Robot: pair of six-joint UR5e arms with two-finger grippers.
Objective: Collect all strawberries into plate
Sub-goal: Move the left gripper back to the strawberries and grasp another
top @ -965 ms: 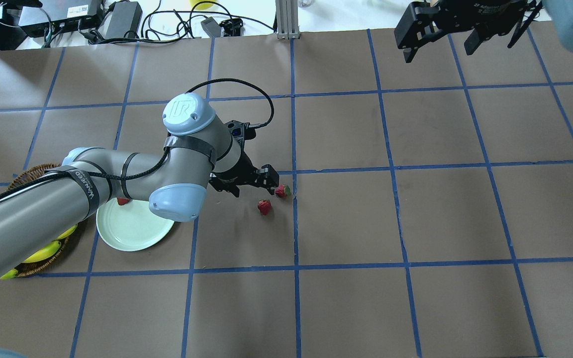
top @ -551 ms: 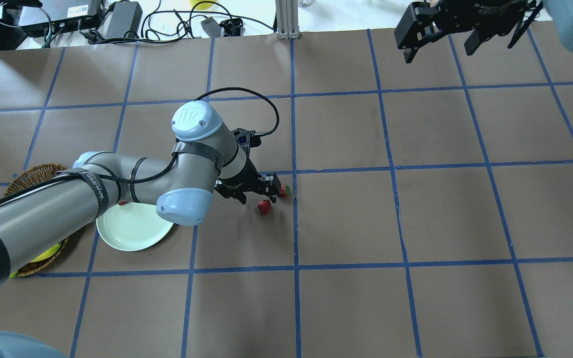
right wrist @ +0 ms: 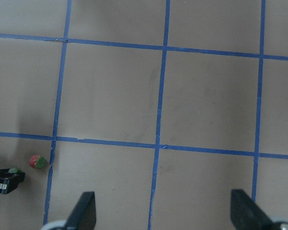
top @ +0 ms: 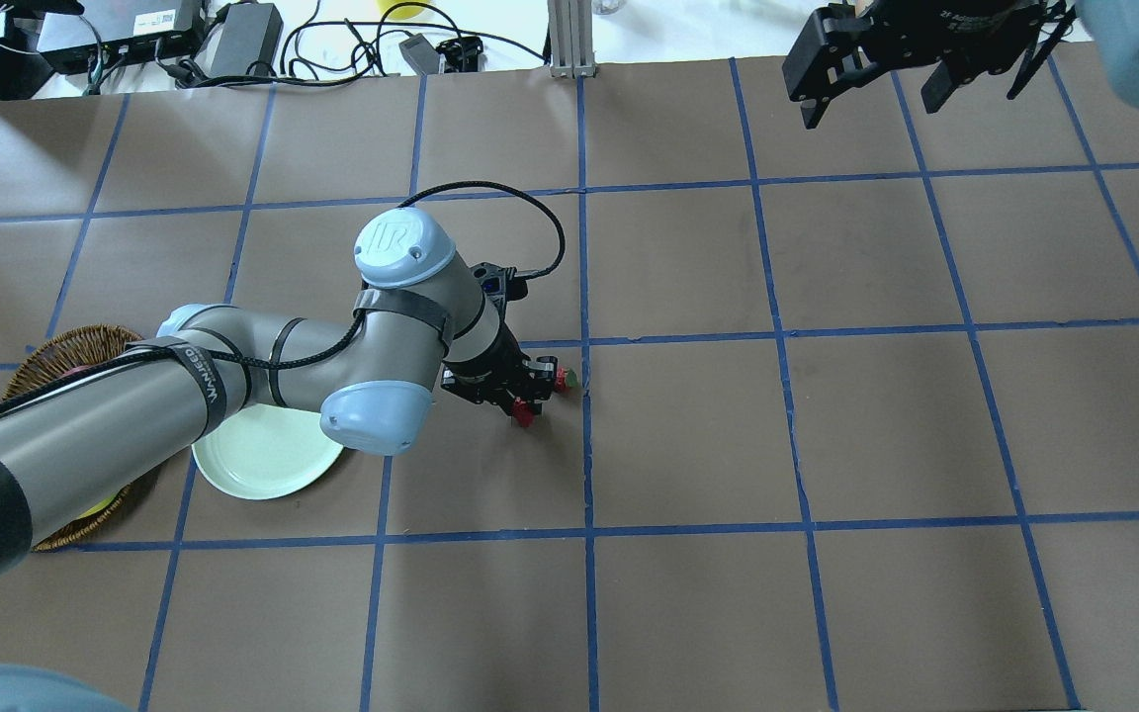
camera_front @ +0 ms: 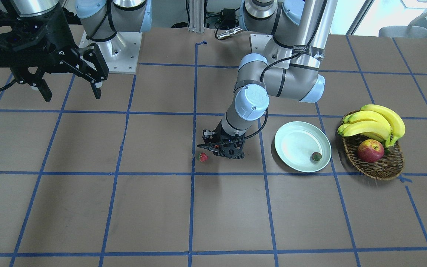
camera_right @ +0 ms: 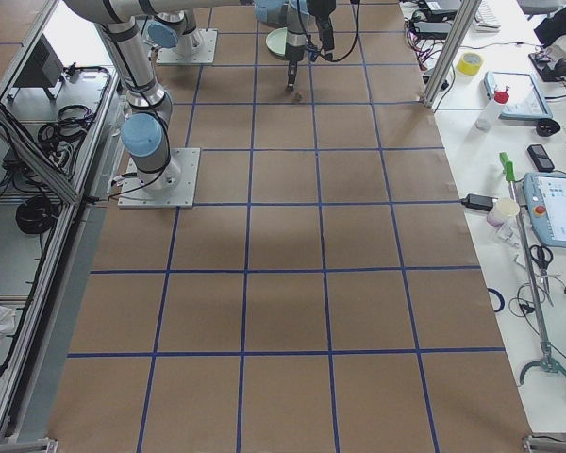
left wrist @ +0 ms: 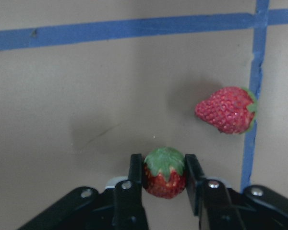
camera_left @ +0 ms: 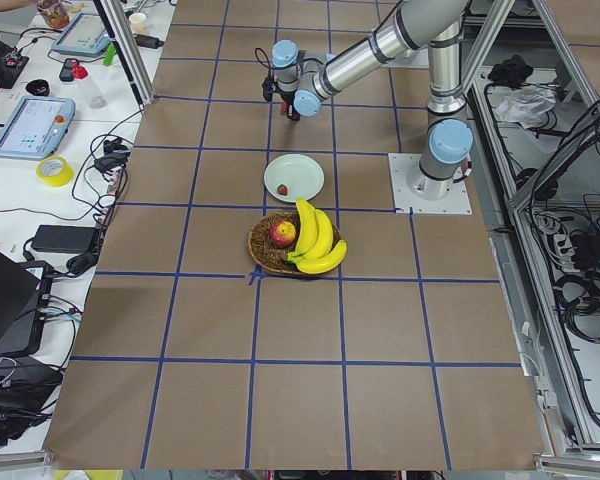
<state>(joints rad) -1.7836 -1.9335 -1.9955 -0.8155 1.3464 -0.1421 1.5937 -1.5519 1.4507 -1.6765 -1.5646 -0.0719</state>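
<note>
Left hand (left wrist: pixel 163 163), advanced since earlier, clenches a strawberry (left wrist: pixel 165 181), cap toward the wrist camera; second strawberry (left wrist: pixel 225 109) lies left-right on counter (left wrist: pixel 86 86), cap right. Right hand (camera_front: pixel 72 95) released

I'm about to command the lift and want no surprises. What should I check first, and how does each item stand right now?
1. Jaws of the left gripper touch both sides of the gripped strawberry: ok.
2. Grip firm enough to lift: cannot tell.
3. The loose strawberry lies apart from the jaws: ok.
4. The plate has bare room beside the plated strawberry: ok.
5. The right gripper is open, raised, and away from the route to the plate: ok.
</note>
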